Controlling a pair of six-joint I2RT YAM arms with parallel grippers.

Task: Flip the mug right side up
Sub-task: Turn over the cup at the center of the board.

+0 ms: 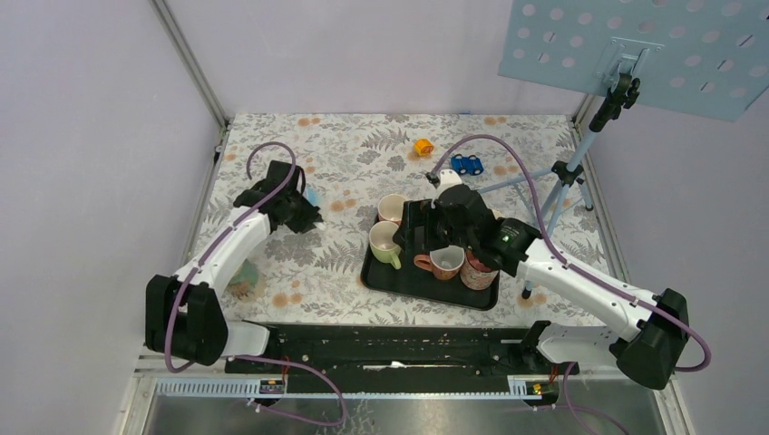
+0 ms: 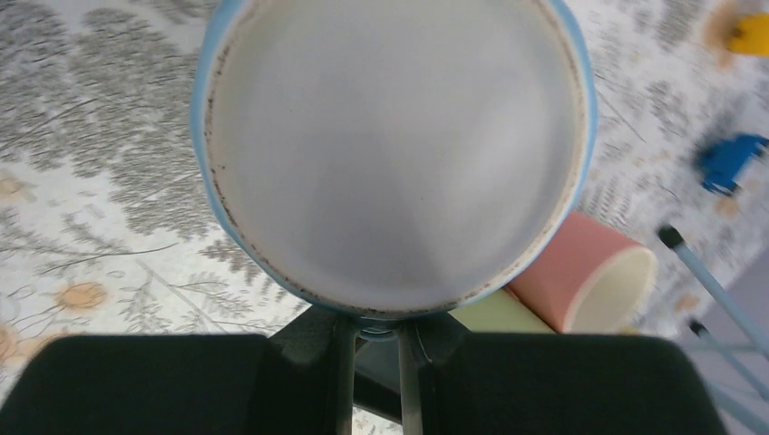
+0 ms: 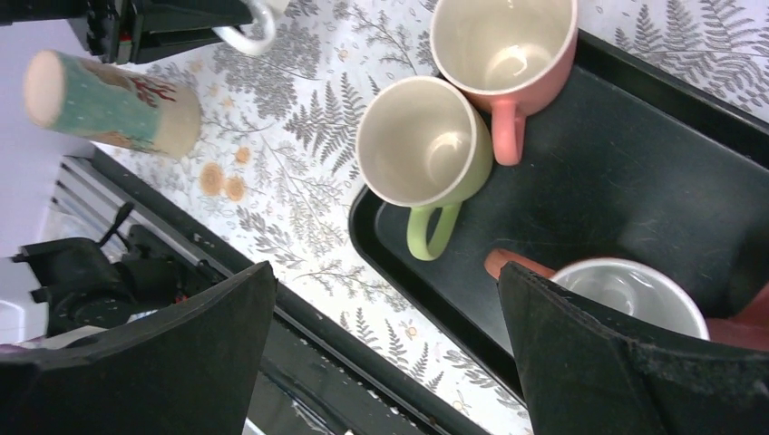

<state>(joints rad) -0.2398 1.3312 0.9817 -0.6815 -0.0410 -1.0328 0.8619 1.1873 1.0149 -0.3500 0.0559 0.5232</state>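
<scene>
A light-blue mug (image 2: 390,154) with a white underside fills the left wrist view, its closed base turned straight at that camera. The left claw (image 2: 373,337) is pressed nearly together on the mug's lower edge, seemingly on the handle, though the mug itself hides the exact hold. It holds the mug over the left part of the table (image 1: 363,154), well apart from the black tray (image 3: 635,154).

From above we see only a sliver of blue beside the claw, so we cannot tell whether the mug touches the table or how far it leans. We judge the turn to be under way: the mouth still faces mostly down, and the mug is not yet set upright and let go.

The right claw (image 3: 385,272) hangs over the tray, spread wide and holding nothing. Below it stand a pink mug (image 3: 503,45), a green mug (image 3: 426,149) and a brown mug (image 3: 626,294), all mouth up. A teal patterned cup (image 3: 109,100) stands near the left arm.

We can read no brand, label or writing anywhere.
</scene>
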